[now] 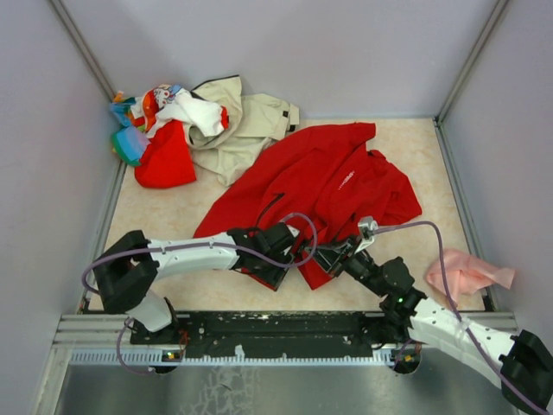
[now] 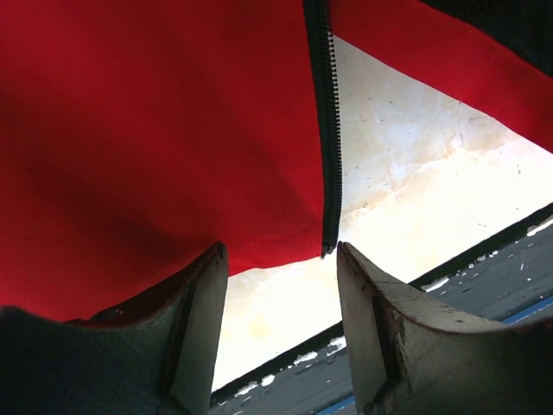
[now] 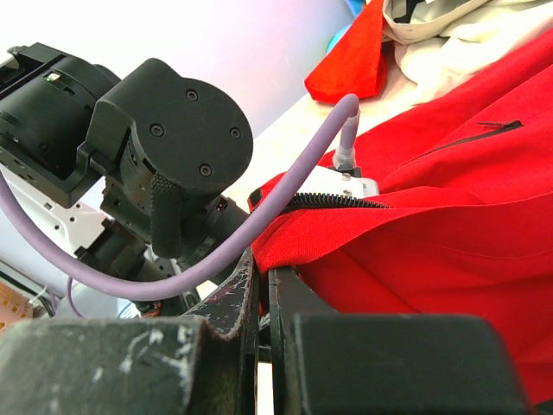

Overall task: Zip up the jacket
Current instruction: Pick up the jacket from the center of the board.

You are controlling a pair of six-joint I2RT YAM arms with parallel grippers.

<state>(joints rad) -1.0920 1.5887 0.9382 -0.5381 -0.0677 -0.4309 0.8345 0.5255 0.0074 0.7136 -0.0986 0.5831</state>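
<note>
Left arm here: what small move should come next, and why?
Probably ease forward and close on the bottom end of the black zipper strip on the bright red jacket: the left jaws stand open with that end just ahead, while the right jaws grip its fabric.

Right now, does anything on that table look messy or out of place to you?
The red jacket lies crumpled and slanted across the table, its front zipper open at the hem, bare table showing beside the teeth. Other clothes are heaped in the far left corner, and a pink cloth lies at the right edge.
</note>
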